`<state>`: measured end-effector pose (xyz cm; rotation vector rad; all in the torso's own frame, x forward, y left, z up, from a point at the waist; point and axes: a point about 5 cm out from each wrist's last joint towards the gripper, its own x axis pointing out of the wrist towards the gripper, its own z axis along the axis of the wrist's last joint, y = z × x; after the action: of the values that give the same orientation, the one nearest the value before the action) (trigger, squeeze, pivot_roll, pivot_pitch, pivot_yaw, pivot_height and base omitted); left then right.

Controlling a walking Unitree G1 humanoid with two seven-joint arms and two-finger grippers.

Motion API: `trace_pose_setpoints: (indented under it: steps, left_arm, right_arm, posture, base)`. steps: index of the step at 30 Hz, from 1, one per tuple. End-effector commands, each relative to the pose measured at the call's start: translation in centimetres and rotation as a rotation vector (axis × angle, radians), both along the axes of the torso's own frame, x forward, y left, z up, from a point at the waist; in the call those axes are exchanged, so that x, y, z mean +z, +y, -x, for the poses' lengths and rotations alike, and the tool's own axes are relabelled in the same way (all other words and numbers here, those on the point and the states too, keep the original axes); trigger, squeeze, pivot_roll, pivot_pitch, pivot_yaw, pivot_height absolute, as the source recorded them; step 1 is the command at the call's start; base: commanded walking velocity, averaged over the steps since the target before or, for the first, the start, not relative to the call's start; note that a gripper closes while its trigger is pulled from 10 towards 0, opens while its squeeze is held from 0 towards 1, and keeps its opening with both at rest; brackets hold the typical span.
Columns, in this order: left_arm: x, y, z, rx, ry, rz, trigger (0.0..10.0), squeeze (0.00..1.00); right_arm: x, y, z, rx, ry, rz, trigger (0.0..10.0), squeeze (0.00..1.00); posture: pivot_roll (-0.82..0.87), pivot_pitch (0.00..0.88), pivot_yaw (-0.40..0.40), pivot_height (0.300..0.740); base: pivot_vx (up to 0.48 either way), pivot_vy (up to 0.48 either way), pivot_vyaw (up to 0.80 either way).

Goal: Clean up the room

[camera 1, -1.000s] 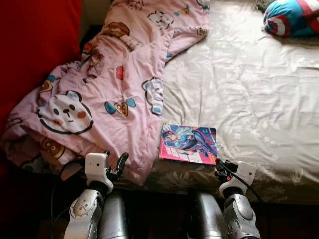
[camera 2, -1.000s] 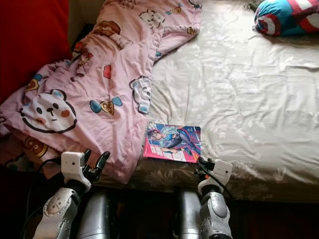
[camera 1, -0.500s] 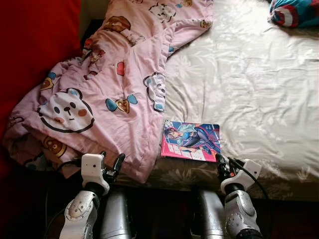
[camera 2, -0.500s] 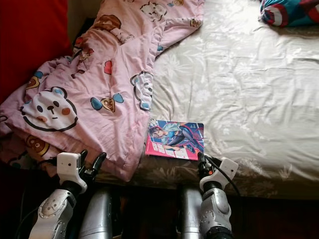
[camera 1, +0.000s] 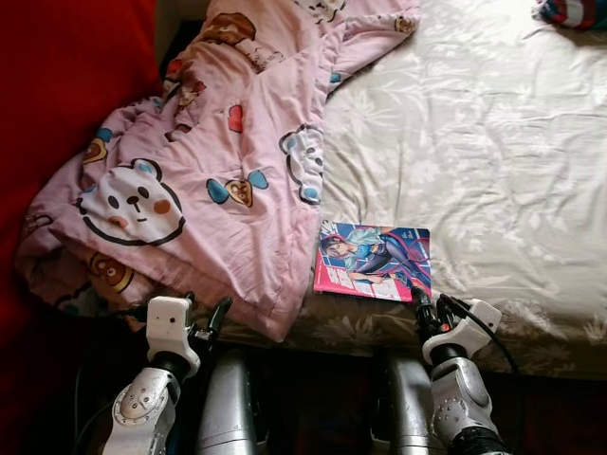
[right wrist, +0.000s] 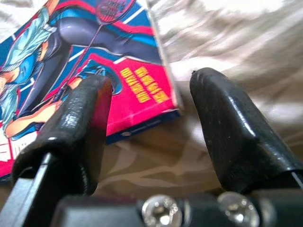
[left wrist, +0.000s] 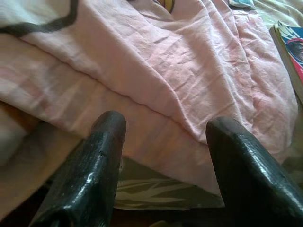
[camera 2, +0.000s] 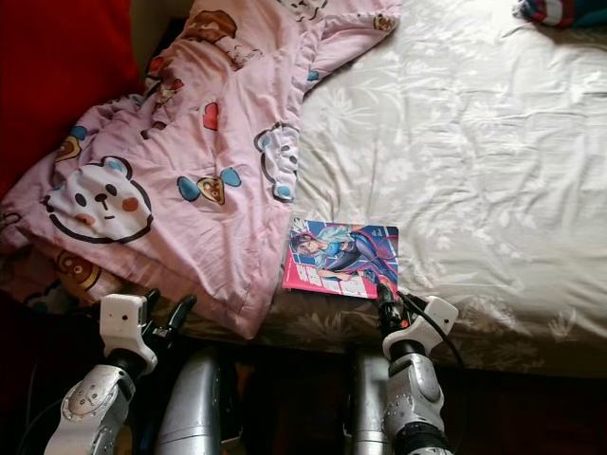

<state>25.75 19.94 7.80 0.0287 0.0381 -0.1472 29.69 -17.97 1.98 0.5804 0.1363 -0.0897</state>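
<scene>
Bedding covers most of the scene: a pale floral sheet [camera 1: 493,142] is spread over the bed, and a pink cartoon-print blanket [camera 1: 218,161] lies bunched along the robot's left side, its lower edge hanging over the near edge of the mattress. A red cushion or wall [camera 1: 66,85] stands beyond the blanket on the far left. A blue, red and white plush item [camera 1: 574,11] sits at the far right corner of the bed, only partly in frame.

A comic book [camera 1: 374,262] with a pink and blue cover lies flat on the sheet at the near edge of the bed, its left side just beside the blanket's edge; whether they touch cannot be told.

The right gripper [right wrist: 149,111] is at the book's near right corner, fingers spread wide with one finger [right wrist: 78,125] over the cover and the other [right wrist: 232,127] over bare sheet. It holds nothing.

The left gripper [left wrist: 163,137] is just short of the blanket's hanging fold, fingers wide apart and holding nothing.

No containers are present.
</scene>
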Motion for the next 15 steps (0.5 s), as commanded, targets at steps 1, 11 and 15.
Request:
trace_pose_setpoints:
  steps: [1,11,15]
  left_arm:
    - [-0.4,0.6,0.7,0.006,0.037,-0.02,10.0,0.0]
    - [-0.2,0.9,1.2,-0.008,0.053,-0.045,10.0,0.0]
    - [-0.1,0.9,1.3,-0.008,0.054,-0.045,10.0,0.0]
  right_arm:
    - [-0.8,-0.1,0.7,-0.01,0.027,-0.026,10.0,0.0]
    - [-2.1,0.1,1.5,0.016,0.045,-0.232,10.0,0.0]
    - [-2.1,-0.5,1.5,-0.019,0.007,-0.39,10.0,0.0]
  posture:
    - [0.18,0.314,0.082,0.566]
    - [0.21,0.32,0.107,0.566]
    - [0.21,0.317,0.11,0.566]
  base:
    - [0.0,0.0,0.0]
    - [0.0,0.0,0.0]
    - [0.0,0.0,0.0]
